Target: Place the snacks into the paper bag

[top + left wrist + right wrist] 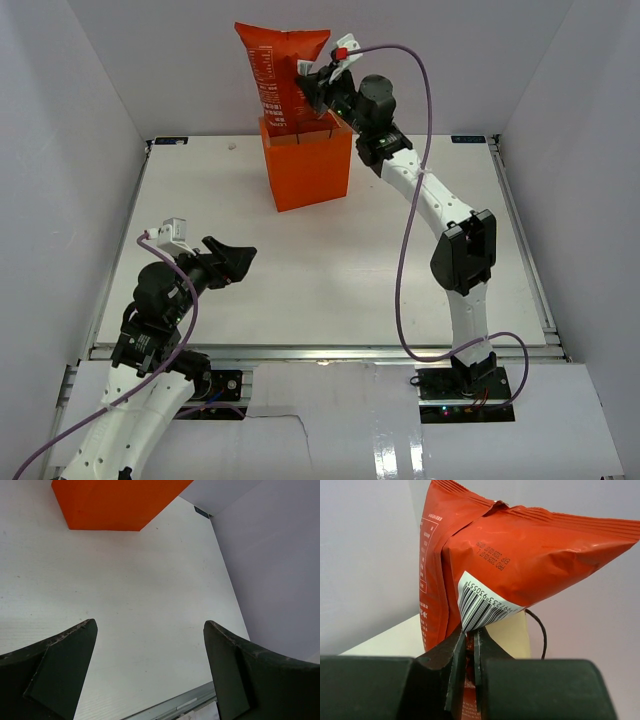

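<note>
The orange paper bag (pixel 310 165) stands upright at the back middle of the table; its base also shows in the left wrist view (pixel 112 502). The large red chip bag (pixel 275 75) stands upright in the paper bag's mouth, its upper part sticking out. My right gripper (pixel 306 88) is shut on the chip bag's side, pinching a fold by the barcode (pixel 485 605); its gripper point in the right wrist view (pixel 470 639) is at the pinch. A black loop handle (pixel 540 630) shows behind. My left gripper (pixel 232 260) is open and empty above the table at the front left. The small candy packets are out of view.
White walls enclose the table on left, back and right. The table's metal front rail (pixel 185 705) lies just below my left fingers (pixel 65 660). A purple cable (pixel 405 250) loops beside the right arm.
</note>
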Motion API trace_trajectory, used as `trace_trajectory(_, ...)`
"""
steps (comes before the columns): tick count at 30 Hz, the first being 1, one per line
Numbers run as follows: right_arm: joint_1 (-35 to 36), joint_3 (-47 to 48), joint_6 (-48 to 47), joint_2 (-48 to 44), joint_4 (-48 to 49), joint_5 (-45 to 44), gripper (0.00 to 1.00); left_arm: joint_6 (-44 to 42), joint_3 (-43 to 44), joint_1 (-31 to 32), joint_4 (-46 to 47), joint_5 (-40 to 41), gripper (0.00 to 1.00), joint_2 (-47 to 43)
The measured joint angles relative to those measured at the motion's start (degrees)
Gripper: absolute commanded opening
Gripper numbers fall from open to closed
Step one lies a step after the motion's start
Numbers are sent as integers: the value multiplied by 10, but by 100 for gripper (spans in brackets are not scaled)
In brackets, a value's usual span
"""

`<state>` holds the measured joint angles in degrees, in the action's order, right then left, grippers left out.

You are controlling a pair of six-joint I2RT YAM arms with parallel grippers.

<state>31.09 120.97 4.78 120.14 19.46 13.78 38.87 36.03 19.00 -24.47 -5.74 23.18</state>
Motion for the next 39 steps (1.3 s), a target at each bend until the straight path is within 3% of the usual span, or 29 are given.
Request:
trace_trajectory(2,12,-7,-5,0,0,-35,13,0,0,0,0,-1,98,0)
trace_trajectory(8,22,-38,-9,0,2,-95,30,2,-6,0,0,-3,98,-9)
trace_trajectory(12,15,-71,-9,-12,4,-103,67,2,-7,0,0,-5,98,-12)
trace_trajectory(14,9,-85,-10,-23,0,-99,79,2,-7,0,0,-7,98,-12)
trace_trajectory(20,-16,-90,-15,-88,-47,-62,98,-1,-7,0,0,-7,98,-12)
trace_trajectory(21,-24,-89,-15,-106,-67,-50,97,-1,-7,0,0,-7,98,-12)
trace_trajectory(22,-36,-89,-16,-126,-89,-37,90,-2,-7,0,0,-7,98,-12)
trace_trajectory(26,-108,-141,-23,-235,-179,28,90,-6,-7,0,-2,-9,98,-15)
trace_trajectory(33,-256,-419,-94,-473,-357,73,90,-17,3,0,-30,-2,98,-33)
trace_trajectory(39,-287,-630,-145,-641,-469,12,90,-29,20,0,-48,3,98,-38)
